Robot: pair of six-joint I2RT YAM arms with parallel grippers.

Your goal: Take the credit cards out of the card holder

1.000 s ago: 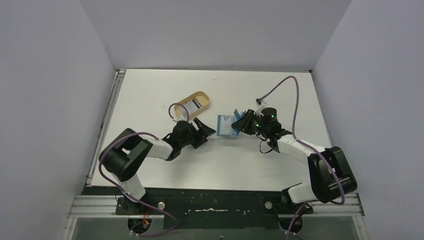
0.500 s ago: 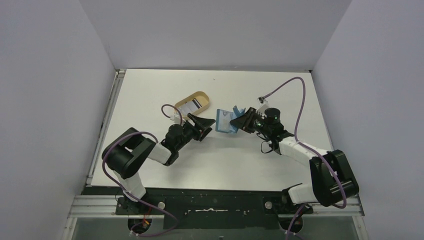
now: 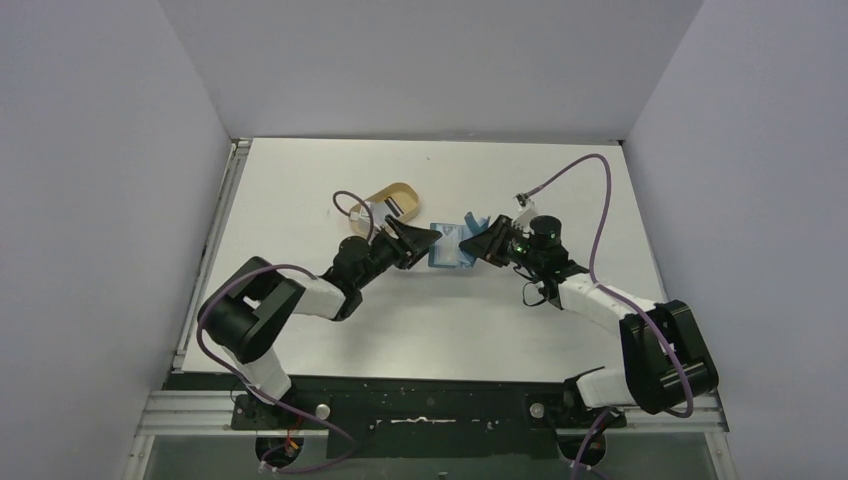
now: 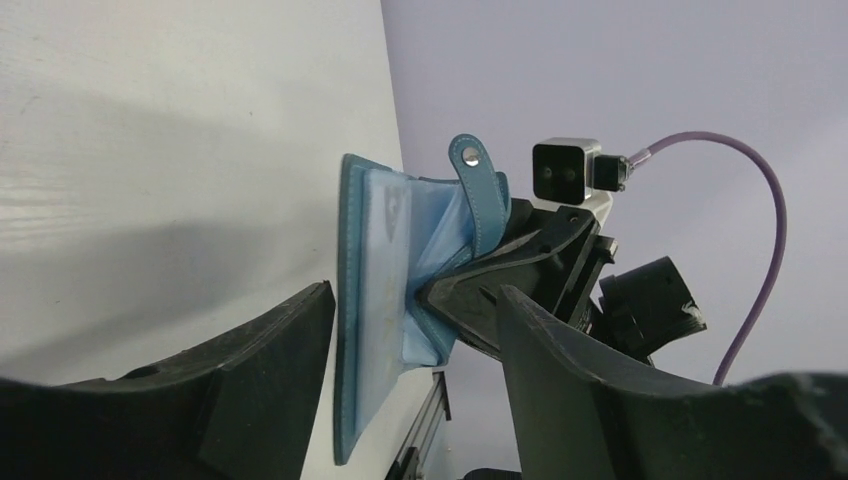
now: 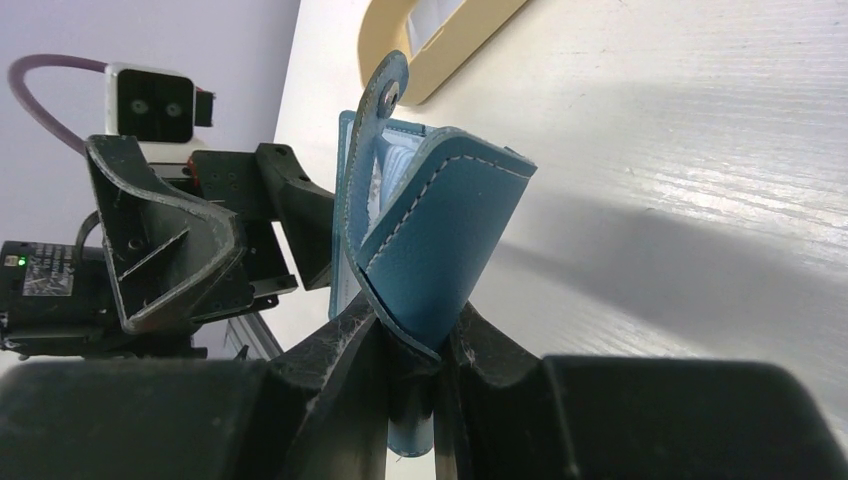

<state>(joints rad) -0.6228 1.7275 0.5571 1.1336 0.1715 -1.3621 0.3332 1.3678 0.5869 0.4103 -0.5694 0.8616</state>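
The teal card holder (image 3: 446, 250) is held open and on edge above the table's middle. My right gripper (image 3: 482, 244) is shut on its right flap, seen close in the right wrist view (image 5: 415, 335) on the card holder (image 5: 440, 230). My left gripper (image 3: 427, 242) is open, and its fingers straddle the left flap of the card holder (image 4: 372, 300); the left gripper (image 4: 412, 295) is not closed on it. Pale card faces show inside the light blue pockets (image 4: 388, 212). One whitish credit card with a dark stripe (image 3: 397, 204) lies in the tan tray.
The oval tan tray (image 3: 383, 191) sits just behind the left gripper and also shows in the right wrist view (image 5: 455, 50). The snap tab (image 4: 470, 160) sticks up from the card holder. White walls stand on three sides.
My left gripper has risen beside the card holder, and now straddles its left flap. The right gripper still holds the card holder upright, shifted slightly.
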